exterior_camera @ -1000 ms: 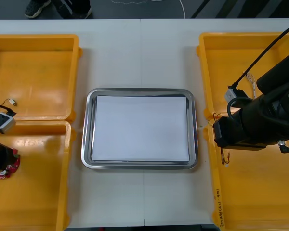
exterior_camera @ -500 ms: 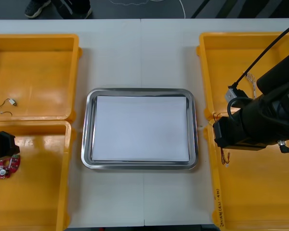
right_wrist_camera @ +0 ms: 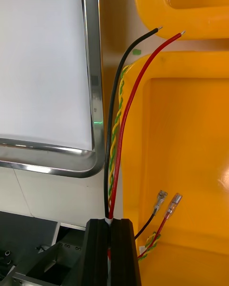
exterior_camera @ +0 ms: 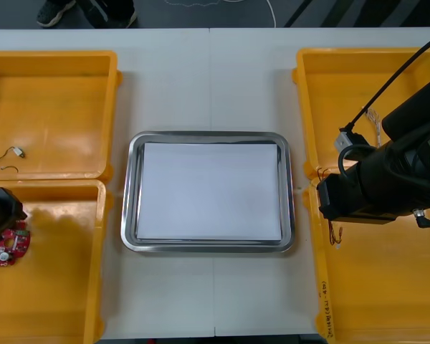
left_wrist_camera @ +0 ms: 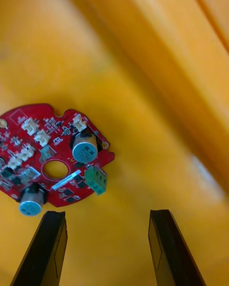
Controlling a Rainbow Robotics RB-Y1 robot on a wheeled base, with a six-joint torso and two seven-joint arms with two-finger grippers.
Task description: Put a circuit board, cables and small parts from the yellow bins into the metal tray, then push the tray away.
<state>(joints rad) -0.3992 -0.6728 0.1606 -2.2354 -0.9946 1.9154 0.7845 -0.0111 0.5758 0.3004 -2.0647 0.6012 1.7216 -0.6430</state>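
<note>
The left gripper [left_wrist_camera: 112, 250] hangs over the floor of a yellow bin [left_wrist_camera: 143, 90] with its two black fingers spread wide and nothing between them. The round red circuit board [left_wrist_camera: 52, 164] lies flat just beyond the fingertips, nearer one finger than the other and outside the gap. It looks light, thin and stiff. Two metal-capped cylinders, a green block and several small white sockets stand on its face, and these should probably not be squeezed. The bare rim is the safer hold, one finger on each side of the disc. Because it lies flat on smooth plastic, it may skate away instead of lifting, so the fingers would need to be centred over it before they close. Past the board the bin wall slopes up. In the front view the metal tray [exterior_camera: 127, 215], white inside, sits well to the inner side of this gripper. Across it, the right gripper [right_wrist_camera: 113, 248] is clamped on a limp cable bundle [right_wrist_camera: 117, 124] of black, red and twisted yellow-green strands, beside the tray's rim.
</note>
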